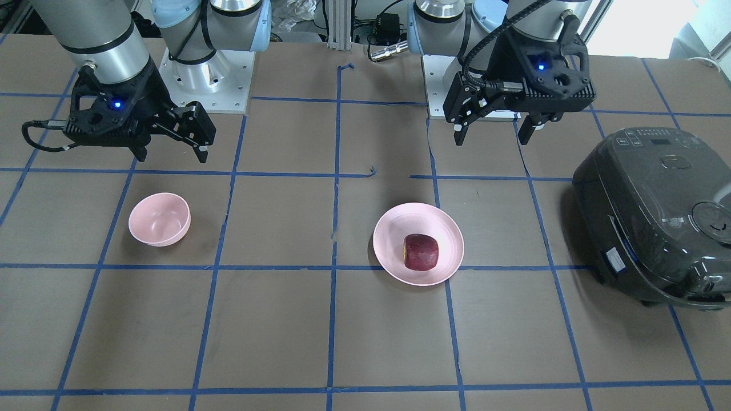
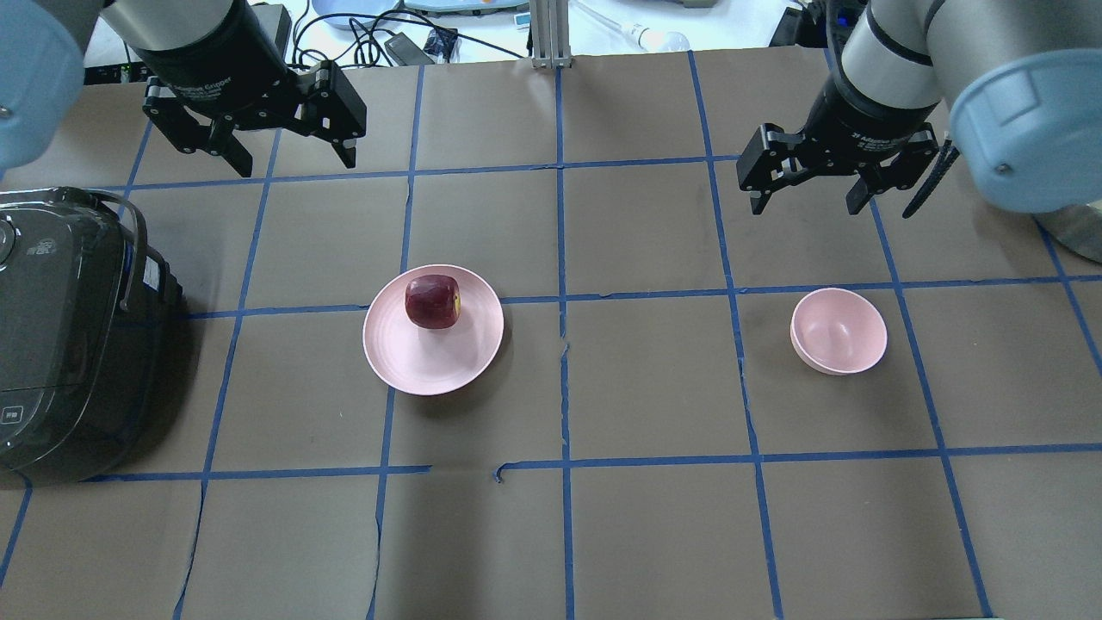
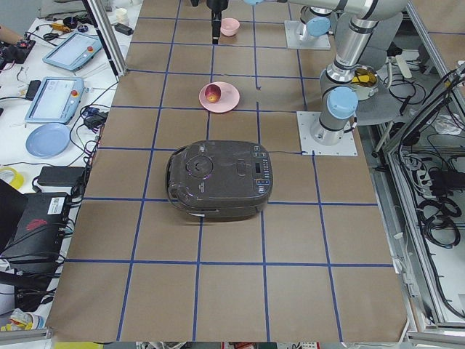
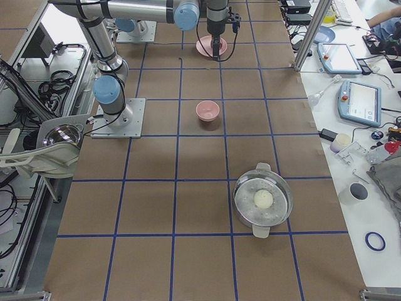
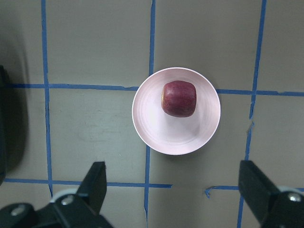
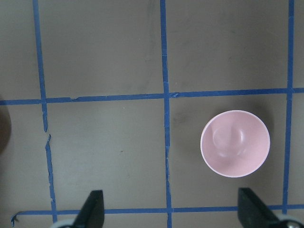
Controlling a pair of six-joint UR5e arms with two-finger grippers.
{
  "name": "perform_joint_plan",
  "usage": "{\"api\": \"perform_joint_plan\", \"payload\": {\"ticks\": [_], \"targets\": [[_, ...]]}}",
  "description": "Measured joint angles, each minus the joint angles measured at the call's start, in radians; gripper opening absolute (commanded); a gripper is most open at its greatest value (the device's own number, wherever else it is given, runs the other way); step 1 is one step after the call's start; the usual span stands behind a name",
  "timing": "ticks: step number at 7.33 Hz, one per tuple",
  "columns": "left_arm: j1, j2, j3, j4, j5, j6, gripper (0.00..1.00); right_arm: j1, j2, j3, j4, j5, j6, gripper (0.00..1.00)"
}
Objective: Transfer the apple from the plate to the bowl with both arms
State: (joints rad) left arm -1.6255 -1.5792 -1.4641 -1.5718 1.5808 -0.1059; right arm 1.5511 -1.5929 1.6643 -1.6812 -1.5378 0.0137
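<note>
Apple (image 2: pixel 433 301) sits on the plate (image 2: pixel 413 362), untouched, well apart from the empty bowl (image 2: pixel 839 331). Your left gripper (image 2: pixel 293 161) and right gripper (image 2: pixel 806 207) both hang spread wide, holding nothing. Pickup looks not yet begun: lower the left gripper over the apple, then close.

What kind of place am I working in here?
Probably a robotics lab: a table gridded in blue tape, control tablets beside it, and two arms bolted to metal base plates.

On the desk (image 2: pixel 646 387): 1 small dark-red apple (image 2: pixel 432 301), 1 wide shallow pale-pink plate (image 2: pixel 430 366), 1 small deep pale-pink bowl (image 2: pixel 839 331), 1 dark-grey rice cooker (image 2: pixel 60 327), 1 glass-lidded steel pot (image 4: pixel 262 200).
</note>
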Motion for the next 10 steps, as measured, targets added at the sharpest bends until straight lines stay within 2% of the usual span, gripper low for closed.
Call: {"api": "perform_joint_plan", "payload": {"ticks": [10], "targets": [[0.000,0.001,-0.001,0.000,-0.001,0.000,1.00,-0.002,0.003,0.001,-0.002,-0.019,-0.003,1.00]]}}
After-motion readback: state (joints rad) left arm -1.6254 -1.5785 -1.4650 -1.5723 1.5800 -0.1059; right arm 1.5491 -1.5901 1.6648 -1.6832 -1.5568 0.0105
